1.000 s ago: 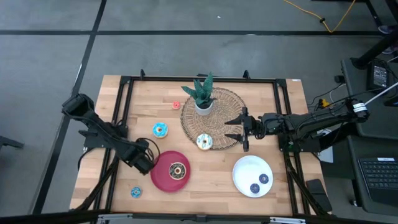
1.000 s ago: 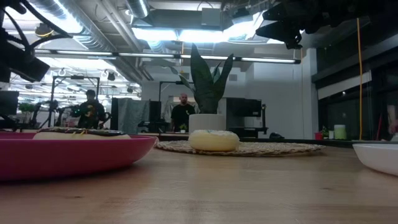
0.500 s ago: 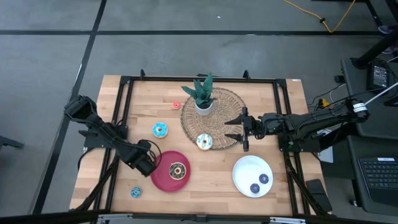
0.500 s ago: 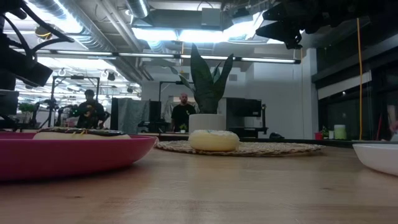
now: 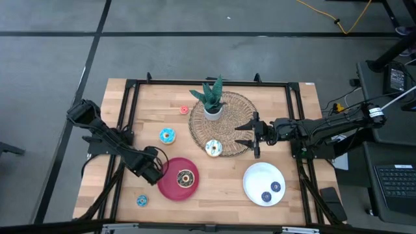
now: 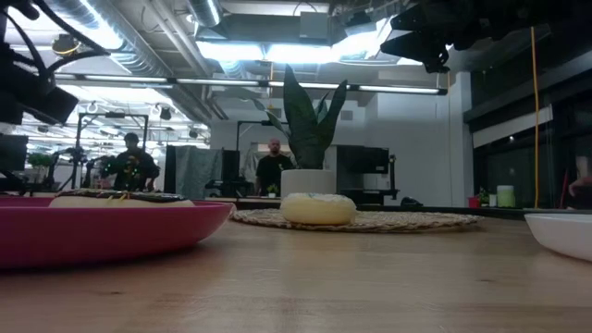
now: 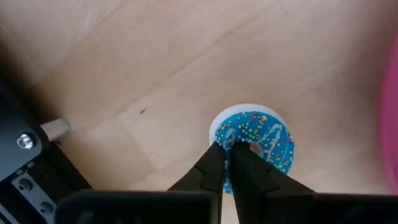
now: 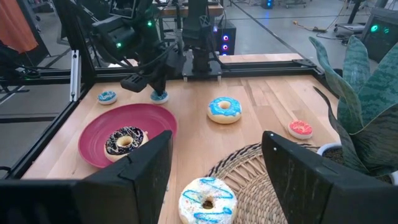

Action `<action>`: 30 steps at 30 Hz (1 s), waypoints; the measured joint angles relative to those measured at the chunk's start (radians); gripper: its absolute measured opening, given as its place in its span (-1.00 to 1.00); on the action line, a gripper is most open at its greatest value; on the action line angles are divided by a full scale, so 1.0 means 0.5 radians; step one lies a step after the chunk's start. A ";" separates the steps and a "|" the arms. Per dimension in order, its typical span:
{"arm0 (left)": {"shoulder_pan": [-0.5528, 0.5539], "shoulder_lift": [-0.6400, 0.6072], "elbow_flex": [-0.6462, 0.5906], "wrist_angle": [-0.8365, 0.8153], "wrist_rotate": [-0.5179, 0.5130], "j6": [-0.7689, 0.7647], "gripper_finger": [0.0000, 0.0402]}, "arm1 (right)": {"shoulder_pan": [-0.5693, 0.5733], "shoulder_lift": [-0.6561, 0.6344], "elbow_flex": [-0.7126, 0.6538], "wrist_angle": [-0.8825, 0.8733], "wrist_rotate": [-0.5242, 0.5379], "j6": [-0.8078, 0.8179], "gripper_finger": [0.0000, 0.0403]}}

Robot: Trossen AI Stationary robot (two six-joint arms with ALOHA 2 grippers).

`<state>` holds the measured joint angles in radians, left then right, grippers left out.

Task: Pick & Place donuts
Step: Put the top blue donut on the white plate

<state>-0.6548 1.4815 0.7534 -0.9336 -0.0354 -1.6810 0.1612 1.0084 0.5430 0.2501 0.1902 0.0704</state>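
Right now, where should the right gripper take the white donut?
Probably pinch the donut across one side of its ring, one finger in the hole, coming straight down. It lies flat at the edge of the mat, hole up. The open right gripper hangs beside it; the plant stands clear behind.

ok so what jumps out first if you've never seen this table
The red plate at the table's front, with a chocolate donut on it, and the potted plant on a woven mat behind. The left hand is shut with its tips at a small blue sprinkled donut beside that plate; the right hand hangs open over the mat's edge.
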 joint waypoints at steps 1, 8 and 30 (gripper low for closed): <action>0.000 0.000 0.012 -0.016 -0.001 0.000 -0.94 | -0.001 0.000 0.000 0.000 0.000 0.000 0.23; 0.000 0.000 0.140 -0.178 -0.012 0.032 -0.94 | -0.001 0.000 0.000 0.000 0.000 0.000 0.23; 0.049 -0.001 0.693 -0.508 -0.068 0.121 -0.96 | 0.000 0.000 0.000 0.000 0.000 0.000 0.23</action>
<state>-0.6303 1.4811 1.0997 -1.1875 -0.0693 -1.6205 0.1610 1.0084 0.5430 0.2501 0.1904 0.0704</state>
